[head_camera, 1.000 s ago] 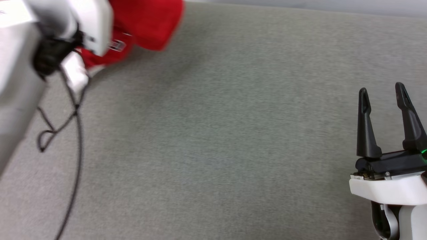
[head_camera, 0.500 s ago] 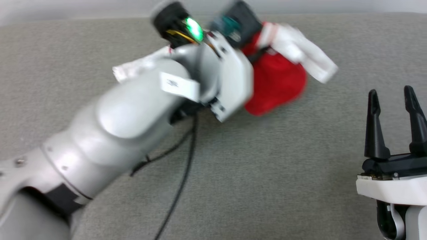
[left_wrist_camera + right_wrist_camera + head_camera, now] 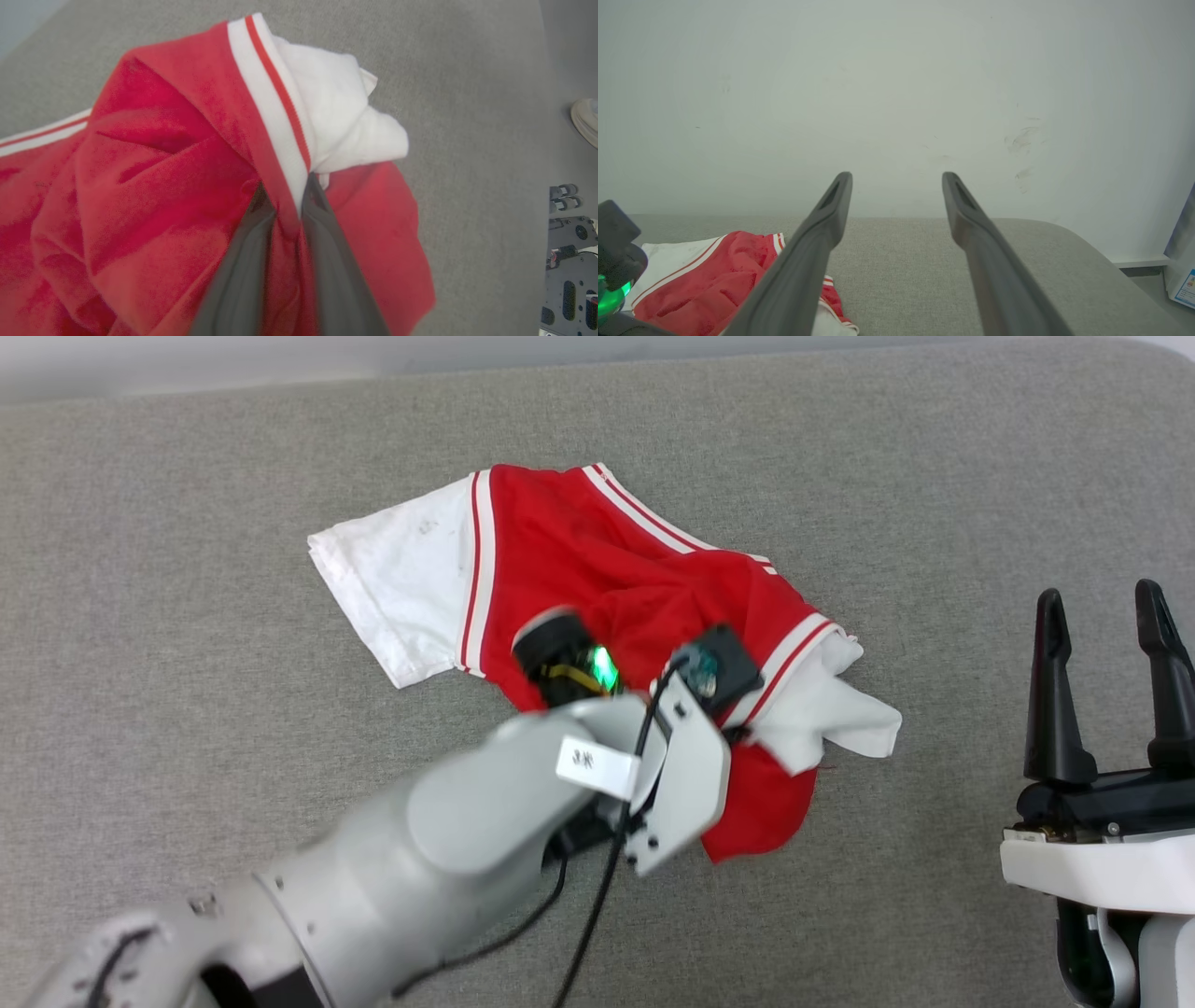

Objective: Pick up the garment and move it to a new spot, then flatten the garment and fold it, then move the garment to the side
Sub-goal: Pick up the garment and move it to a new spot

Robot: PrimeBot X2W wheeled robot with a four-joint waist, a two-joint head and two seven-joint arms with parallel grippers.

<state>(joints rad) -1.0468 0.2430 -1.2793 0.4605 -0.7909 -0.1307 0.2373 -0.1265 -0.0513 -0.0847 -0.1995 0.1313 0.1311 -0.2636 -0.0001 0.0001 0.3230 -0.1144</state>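
Observation:
The garment (image 3: 579,551) is a red shirt with white sleeves and red-and-white striped trim, lying crumpled on the grey fabric surface (image 3: 233,709) near the middle of the head view. My left arm (image 3: 523,812) reaches over its near edge. In the left wrist view my left gripper (image 3: 284,196) is shut on a bunched fold of the garment (image 3: 163,186), right at the striped trim beside a white sleeve. My right gripper (image 3: 1102,607) stands open and empty at the lower right, well clear of the cloth. Its wrist view shows the garment (image 3: 705,284) low on the left.
A black cable (image 3: 597,915) hangs from my left wrist across the surface. A pale wall (image 3: 896,93) rises behind the surface, whose rounded corner (image 3: 1111,261) falls off to the right. A shoe (image 3: 586,119) and robot base parts (image 3: 567,261) sit on the floor beyond.
The head camera has swung, shifting the view of the surface. My left arm has brought the garment down toward the middle, where it now lies partly spread out. The right gripper has stayed open.

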